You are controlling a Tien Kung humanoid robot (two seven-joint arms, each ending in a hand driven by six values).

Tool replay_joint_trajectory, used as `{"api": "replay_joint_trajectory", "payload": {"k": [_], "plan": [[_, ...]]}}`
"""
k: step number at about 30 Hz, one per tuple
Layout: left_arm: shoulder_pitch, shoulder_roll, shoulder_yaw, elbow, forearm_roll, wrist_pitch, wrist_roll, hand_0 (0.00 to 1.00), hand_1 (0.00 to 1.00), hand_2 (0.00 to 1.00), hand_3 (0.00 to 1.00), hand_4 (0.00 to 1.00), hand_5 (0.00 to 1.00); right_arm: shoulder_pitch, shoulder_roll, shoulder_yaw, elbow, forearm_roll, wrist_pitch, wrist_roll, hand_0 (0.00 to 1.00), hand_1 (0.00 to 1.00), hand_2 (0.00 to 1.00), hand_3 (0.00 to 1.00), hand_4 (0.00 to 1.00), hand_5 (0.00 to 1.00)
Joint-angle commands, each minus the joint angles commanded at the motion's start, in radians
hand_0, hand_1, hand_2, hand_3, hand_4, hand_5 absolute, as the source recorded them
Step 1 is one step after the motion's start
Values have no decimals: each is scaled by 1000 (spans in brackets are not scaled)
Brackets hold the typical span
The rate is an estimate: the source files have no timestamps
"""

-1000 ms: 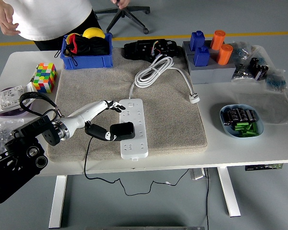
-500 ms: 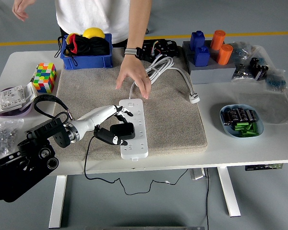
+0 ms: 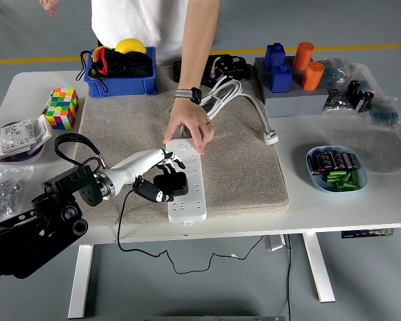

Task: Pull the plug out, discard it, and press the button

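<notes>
Person's hand [image 3: 188, 130] hides the power strip [image 3: 187, 194] end (button perhaps)

The table [image 3: 361, 200] is white, smooth and a little shiny. A beige mat [image 3: 240, 167] lies on it, and it looks like rough, fuzzy cloth. The power strip [image 3: 192, 194] on the mat is smooth white plastic. The plug [image 3: 172, 183] is black plastic and looks matt. The left hand [image 3: 154, 170] has smooth white and black shells that look like hard plastic. The white cable [image 3: 220, 97] looks smooth and rubbery. The blue bin [image 3: 93, 83] is shiny plastic. The cube [image 3: 61, 108] is bright, glossy plastic. The blue bowl [image 3: 314, 157] looks smooth.
</notes>
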Motion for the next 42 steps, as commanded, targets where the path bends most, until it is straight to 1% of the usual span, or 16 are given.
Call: {"api": "replay_joint_trajectory", "payload": {"k": [1, 6, 7, 12, 13, 18, 19, 27, 34, 35, 37, 42], "plan": [[0, -1, 0, 1, 0, 2, -1, 545, 485, 458, 587, 822, 2, 0, 0, 0, 0, 0, 0, 0, 757, 668, 655, 621, 669, 508], [-5, -4, 1, 1, -7, 24, -16, 545, 485, 458, 587, 822, 2, 0, 0, 2, 0, 0, 0, 0, 757, 668, 655, 621, 669, 508], [-6, -5, 1, 1, -8, 28, -18, 405, 362, 367, 554, 788, 2, 0, 0, 2, 0, 0, 0, 0, 757, 668, 655, 621, 668, 508], [-10, -6, 6, 5, -17, 25, -10, 405, 362, 367, 554, 788, 2, 1, 0, 1, 1, 1, -1, 1, 757, 668, 655, 621, 668, 508], [-10, -6, 7, 5, -20, 24, -9, 410, 307, 326, 522, 719, 2, 1, 0, 1, 1, 1, -1, 1, 757, 668, 655, 621, 668, 508], [-9, -6, 6, 5, -27, 25, -8, 410, 307, 326, 522, 719, 2, 0, 1, 2, 0, 1, -1, 1, 757, 668, 655, 621, 668, 508], [-9, -7, 5, 5, -27, 25, -8, 395, 285, 303, 508, 708, 2, 0, 0, 1, 0, 1, -1, 0, 757, 667, 656, 621, 669, 508], [-9, -5, -11, -4, -39, 22, -11, 388, 279, 300, 502, 703, 2, 0, 0, 0, 1, 2, -1, 1, 757, 668, 656, 621, 669, 508], [-14, -1, -56, -24, -62, 21, -19, 391, 278, 297, 499, 685, 2, 0, 1, -1, 0, 3, -1, 1, 757, 668, 655, 621, 669, 508], [-16, -2, -65, -20, -65, 22, -22, 391, 278, 297, 499, 685, 2, 1, 1, -2, 0, 4, -1, 1, 757, 668, 655, 621, 669, 508], [-25, -7, -91, 7, -62, 27, -26, 390, 281, 293, 498, 673, 2, 2, 0, -6, 0, 5, -2, 1, 757, 668, 656, 621, 669, 508], [-50, -16, -119, 90, -63, 39, -41, 390, 281, 293, 498, 673, 2, 4, -1, -13, 0, 8, -3, 1, 757, 668, 656, 621, 669, 508]]}}
